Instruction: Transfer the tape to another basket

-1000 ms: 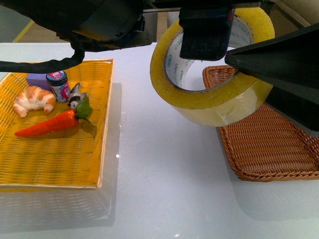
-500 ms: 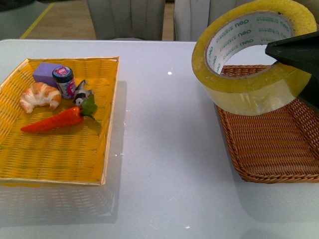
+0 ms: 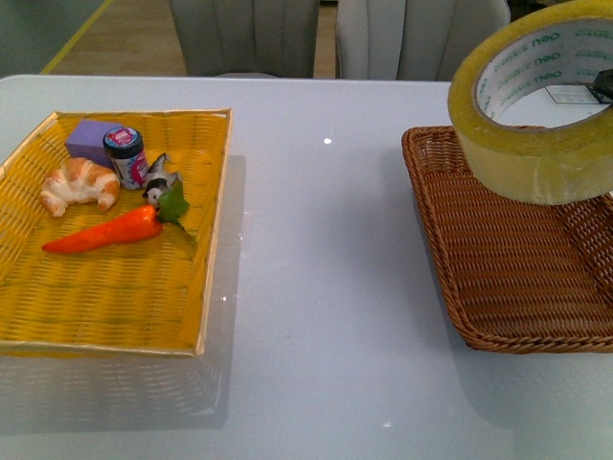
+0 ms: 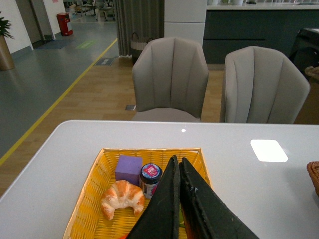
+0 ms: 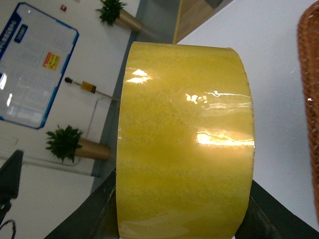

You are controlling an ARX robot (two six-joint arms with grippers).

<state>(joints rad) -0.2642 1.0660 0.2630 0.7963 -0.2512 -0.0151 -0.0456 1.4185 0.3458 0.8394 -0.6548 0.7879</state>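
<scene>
The tape (image 3: 536, 158), a wide yellowish roll with a white core printed in green, hangs in the air over the far right part of the dark brown wicker basket (image 3: 431, 206). My right gripper (image 5: 184, 219) is shut on the tape (image 5: 184, 134), one dark finger on each flat side. In the front view only a dark bit of a finger (image 3: 604, 84) shows inside the core. The basket's rim (image 5: 310, 74) lies beside the roll in the right wrist view. My left gripper (image 4: 177, 162) is shut and empty, high on the near side of the yellow tray (image 4: 92, 199).
The flat yellow woven tray (image 3: 115, 307) at the left holds a croissant (image 3: 79, 184), a carrot (image 3: 101, 233), a small jar (image 3: 126, 156), a purple block (image 3: 91, 139) and a small figurine (image 3: 159, 182). Two grey chairs (image 3: 244, 38) stand behind the white table (image 3: 316, 287).
The tape has moved right, from close before the camera to above the brown basket. The dark arm parts have left the front view.
</scene>
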